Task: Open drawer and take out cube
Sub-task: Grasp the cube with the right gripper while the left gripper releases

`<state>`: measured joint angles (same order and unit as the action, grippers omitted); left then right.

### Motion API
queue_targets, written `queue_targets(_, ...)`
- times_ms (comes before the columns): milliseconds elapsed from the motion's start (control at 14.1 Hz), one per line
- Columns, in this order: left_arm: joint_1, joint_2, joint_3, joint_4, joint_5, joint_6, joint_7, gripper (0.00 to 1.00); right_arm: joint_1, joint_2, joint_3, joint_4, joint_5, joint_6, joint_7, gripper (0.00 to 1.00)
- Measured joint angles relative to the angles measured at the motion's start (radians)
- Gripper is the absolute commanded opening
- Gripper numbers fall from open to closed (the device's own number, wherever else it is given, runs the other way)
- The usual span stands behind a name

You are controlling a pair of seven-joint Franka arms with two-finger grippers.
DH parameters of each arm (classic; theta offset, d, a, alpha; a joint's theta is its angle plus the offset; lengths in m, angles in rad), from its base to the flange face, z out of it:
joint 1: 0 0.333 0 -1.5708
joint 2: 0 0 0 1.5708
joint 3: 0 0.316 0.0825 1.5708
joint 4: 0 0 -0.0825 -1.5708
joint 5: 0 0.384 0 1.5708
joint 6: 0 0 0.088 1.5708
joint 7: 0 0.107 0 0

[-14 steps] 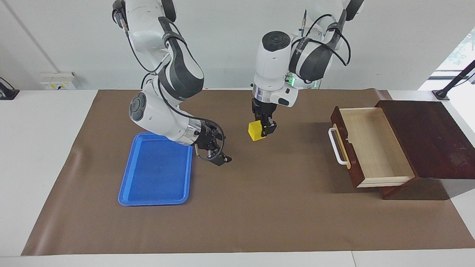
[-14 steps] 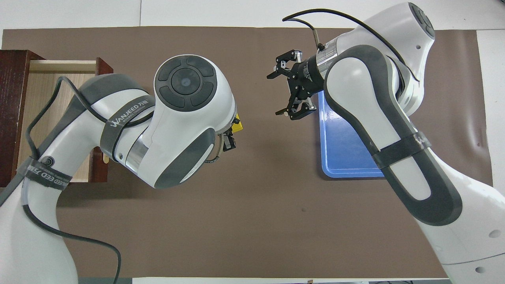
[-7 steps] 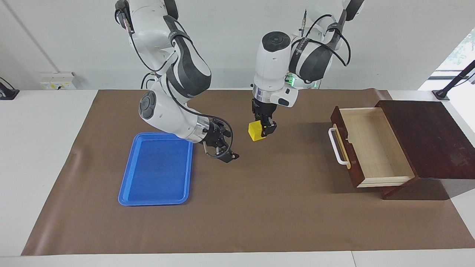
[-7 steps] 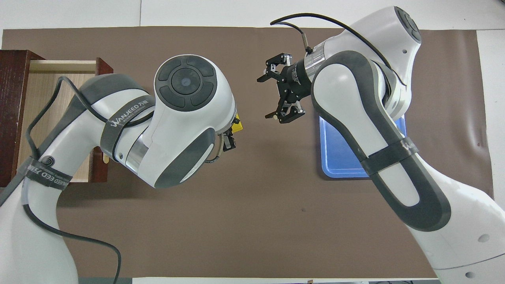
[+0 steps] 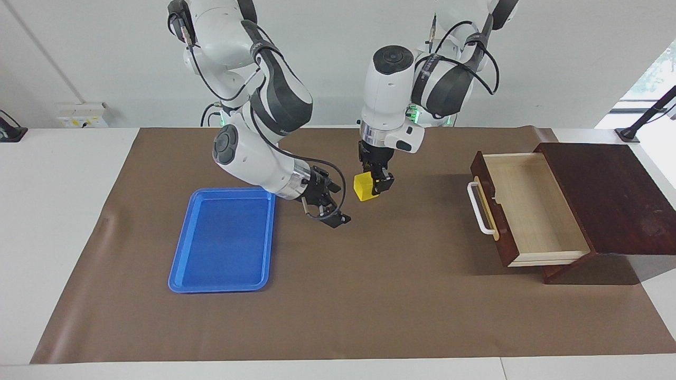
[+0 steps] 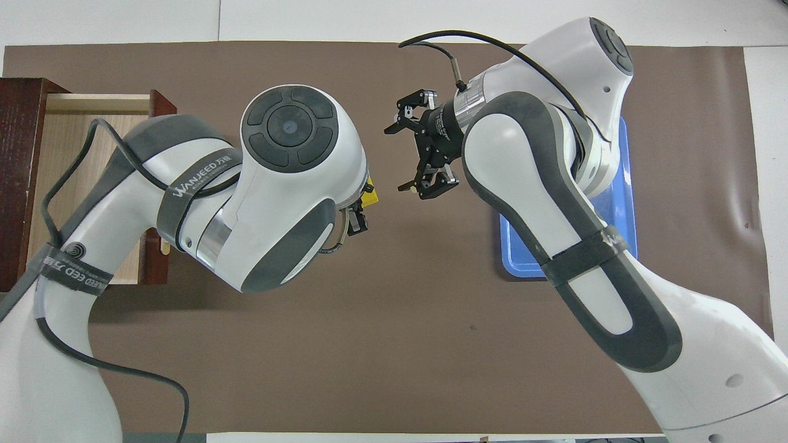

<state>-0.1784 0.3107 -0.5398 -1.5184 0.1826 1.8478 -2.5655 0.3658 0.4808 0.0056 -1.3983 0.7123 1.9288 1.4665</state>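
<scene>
While the drawer [image 5: 531, 211] stands pulled out, the left end effector [image 5: 376, 186] grips the cube [image 5: 364, 187] above the table [image 5: 369, 295]; the right end effector [image 5: 331, 206] gapes wide beside it.

Robotics lab or test cell, by the look of it. Two white Franka arms [image 5: 264, 105] stand at a white table [image 5: 63, 211] covered with a plain brown mat [image 5: 369, 295]. Bare white wall [image 5: 327, 63], with what appears to be a wall socket strip [image 5: 82, 115]. A clamped black stand [image 5: 647, 119] sits at the table's corner.
</scene>
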Motion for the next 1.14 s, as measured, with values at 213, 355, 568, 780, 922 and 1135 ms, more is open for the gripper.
queue_targets(213, 0.000, 0.001, 0.000, 0.000, 0.000, 0.000, 0.000, 0.00, 0.027, 0.000, 0.000, 0.000, 0.000, -0.001, 0.000, 1.00)
queue_targets(355, 0.000, 0.001, 0.000, 0.000, 0.000, 0.000, -0.001, 0.00, 0.041, 0.000, 0.000, 0.000, 0.000, -0.001, 0.000, 1.00)
queue_targets(568, 0.000, 0.001, 0.001, 0.000, 0.000, 0.000, -0.001, 0.00, 0.060, 0.000, 0.000, 0.000, 0.001, 0.000, 0.002, 1.00)
queue_targets(780, 0.001, 0.002, 0.001, 0.000, 0.000, 0.000, -0.002, 0.00, 0.069, 0.000, 0.000, -0.001, 0.001, 0.000, 0.006, 1.00)
queue_targets(922, 0.001, 0.002, 0.001, 0.000, 0.000, 0.001, -0.002, 0.00, 0.068, 0.000, 0.000, -0.001, 0.001, 0.000, 0.007, 0.95)
queue_targets(1135, 0.001, 0.002, 0.002, 0.000, 0.000, 0.001, -0.003, 0.00, 0.068, 0.000, 0.000, -0.001, 0.001, 0.000, 0.017, 0.64)
